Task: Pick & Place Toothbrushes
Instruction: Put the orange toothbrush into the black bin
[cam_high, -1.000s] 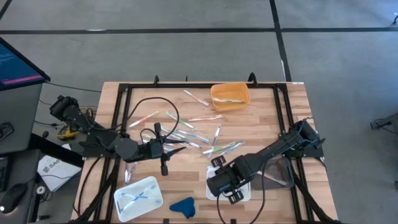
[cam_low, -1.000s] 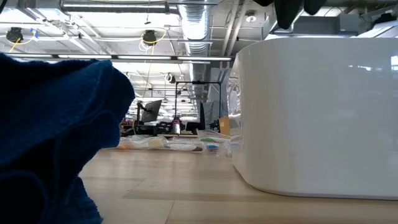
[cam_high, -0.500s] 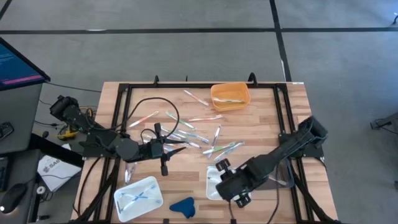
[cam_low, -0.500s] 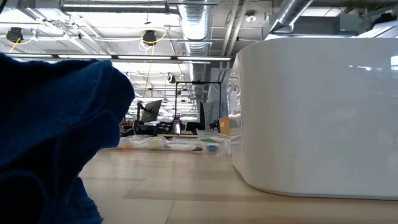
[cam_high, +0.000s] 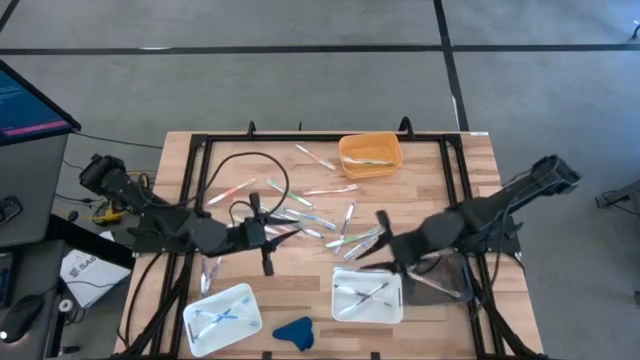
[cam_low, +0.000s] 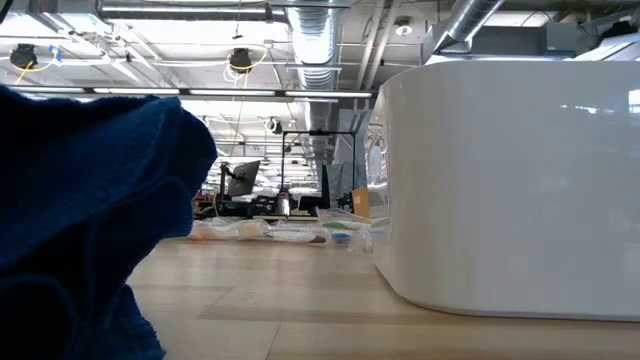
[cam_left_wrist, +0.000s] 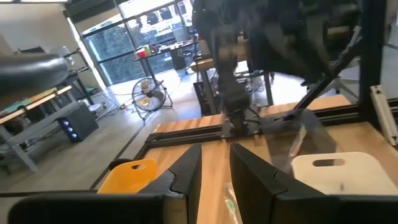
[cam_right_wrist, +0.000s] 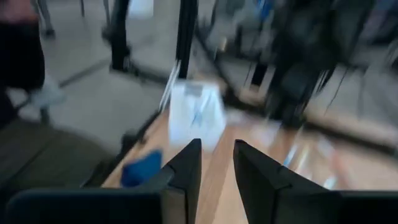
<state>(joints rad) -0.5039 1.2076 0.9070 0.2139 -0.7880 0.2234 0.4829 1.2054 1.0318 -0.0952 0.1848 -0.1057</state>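
Several toothbrushes (cam_high: 305, 217) lie loose on the wooden table's middle, and more lie in the near right white tray (cam_high: 367, 295), the near left white tray (cam_high: 222, 318) and the orange bin (cam_high: 370, 155). My left gripper (cam_high: 276, 232) hovers over the left end of the loose pile, pointing level toward the table's right, open and empty (cam_left_wrist: 215, 168). My right gripper (cam_high: 374, 246) hangs just beyond the right tray's far edge, pointing toward the table's left, open with a narrow gap and empty (cam_right_wrist: 217, 165).
A black cable (cam_high: 250, 178) loops over the table's left half. A blue cloth lump (cam_high: 293, 332) lies at the near edge between the trays and fills the low view's left (cam_low: 90, 220). A clear container (cam_high: 450, 282) stands right of the right tray. A black frame rims the table.
My right gripper has risen from just above the right tray and drawn back toward the table's far and right edges. It has tipped from pointing down to nearly level. Toothbrushes now show in the uncovered tray.
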